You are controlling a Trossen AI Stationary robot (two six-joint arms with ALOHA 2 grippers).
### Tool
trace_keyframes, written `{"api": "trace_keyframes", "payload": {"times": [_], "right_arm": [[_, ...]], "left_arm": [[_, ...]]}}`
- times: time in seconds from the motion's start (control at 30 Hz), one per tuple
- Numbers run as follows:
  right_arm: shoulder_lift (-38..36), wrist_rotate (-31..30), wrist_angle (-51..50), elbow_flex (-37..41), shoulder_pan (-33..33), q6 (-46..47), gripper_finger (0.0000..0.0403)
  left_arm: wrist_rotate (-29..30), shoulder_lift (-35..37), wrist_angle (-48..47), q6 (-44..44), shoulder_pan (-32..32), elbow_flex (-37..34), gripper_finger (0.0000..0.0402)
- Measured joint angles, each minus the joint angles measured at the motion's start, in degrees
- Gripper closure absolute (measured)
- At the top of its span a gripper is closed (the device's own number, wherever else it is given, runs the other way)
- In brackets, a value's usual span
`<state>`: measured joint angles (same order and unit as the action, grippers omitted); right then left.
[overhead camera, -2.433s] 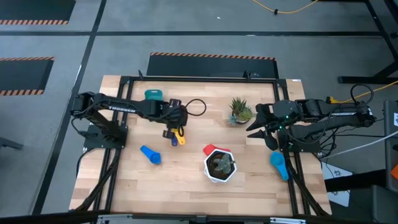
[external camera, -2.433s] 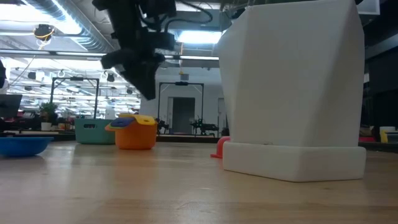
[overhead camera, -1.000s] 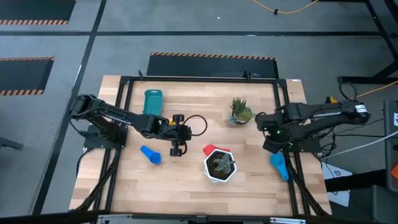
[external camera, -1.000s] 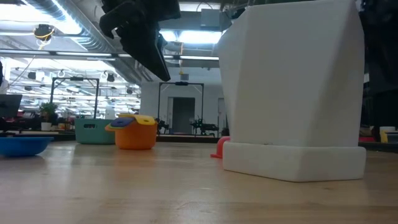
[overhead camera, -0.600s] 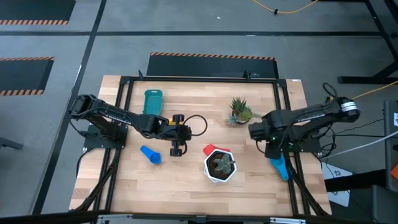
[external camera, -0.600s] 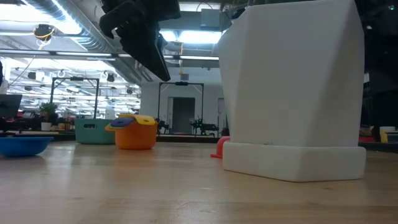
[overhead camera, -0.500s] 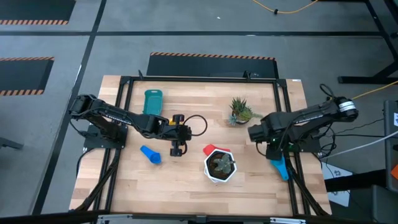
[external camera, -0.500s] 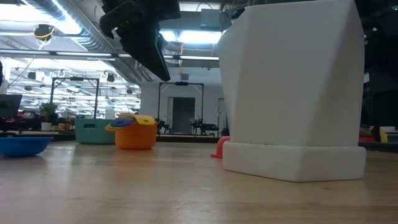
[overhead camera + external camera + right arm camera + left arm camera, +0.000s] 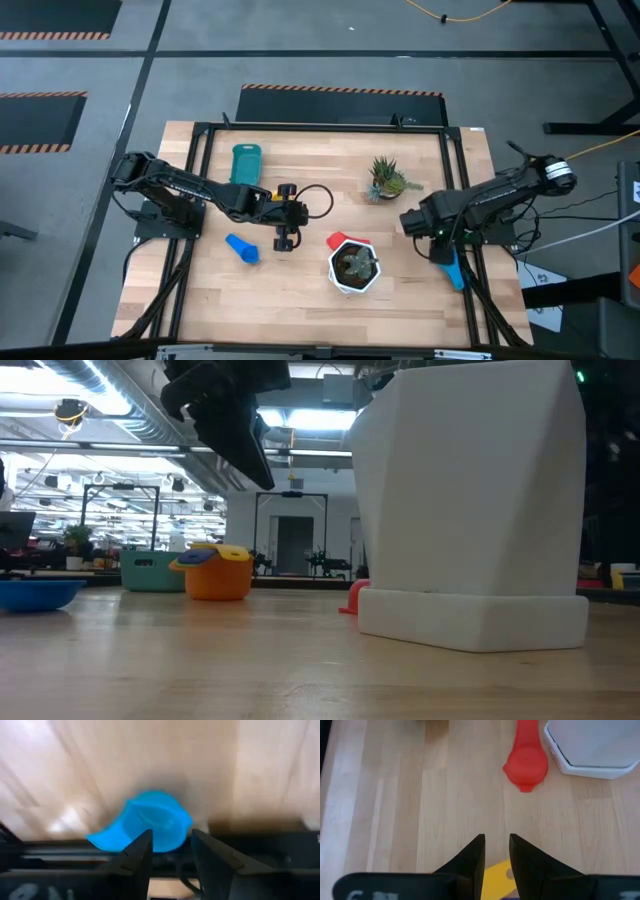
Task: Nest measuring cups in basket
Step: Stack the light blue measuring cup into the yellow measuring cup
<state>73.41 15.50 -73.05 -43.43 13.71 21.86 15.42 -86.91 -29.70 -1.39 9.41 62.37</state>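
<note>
An orange measuring cup [image 9: 217, 578] with a yellow and a dark blue one nested in it stands on the table, well below my left gripper [image 9: 262, 475]. That gripper is slightly open; a yellow piece [image 9: 498, 871] shows under its fingertips [image 9: 496, 851]. My right gripper [image 9: 170, 842] is open and points down over a light blue cup [image 9: 152, 826] at the table's right edge [image 9: 452, 270]. The teal basket [image 9: 246, 162] stands at the far left. A blue cup [image 9: 241, 248] and a red cup [image 9: 525, 762] lie loose on the table.
A white hexagonal plant pot [image 9: 354, 266] stands near the middle, with the red cup [image 9: 340, 241] against its far side. A small green plant [image 9: 385, 180] stands farther back. A black frame rail [image 9: 470, 285] runs beside the light blue cup.
My right gripper has come down and toward the table's near edge, onto the spot above the light blue cup, rolling and tipping more steeply downward on the way.
</note>
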Motion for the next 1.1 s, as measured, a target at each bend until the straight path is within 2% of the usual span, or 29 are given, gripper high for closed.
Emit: {"api": "trace_keyframes", "payload": {"times": [0.1,0.33,0.7,0.9,1.1], "right_arm": [[0.0,-2.6,-1.6,0.4,0.0,0.2,0.0267],[1.0,-3.4,0.3,1.4,0.1,3.0,0.0268],[5.3,-2.8,3.1,1.4,0.1,-6.1,0.0269],[7.5,0.2,3.2,1.4,0.2,-11.8,0.0269],[9.2,0.7,5.8,1.4,2.8,-15.1,0.0269]], "left_arm": [[0.2,0.0,0.3,0.0,0.0,0.0,0.0320],[0.2,0.0,0.8,0.0,0.0,0.0,0.0320],[0.2,0.0,0.8,0.0,0.0,0.0,0.0320],[0.2,0.0,0.8,0.0,0.0,0.0,0.0320],[0.2,0.0,0.9,0.0,0.0,0.0,0.0320]]}}
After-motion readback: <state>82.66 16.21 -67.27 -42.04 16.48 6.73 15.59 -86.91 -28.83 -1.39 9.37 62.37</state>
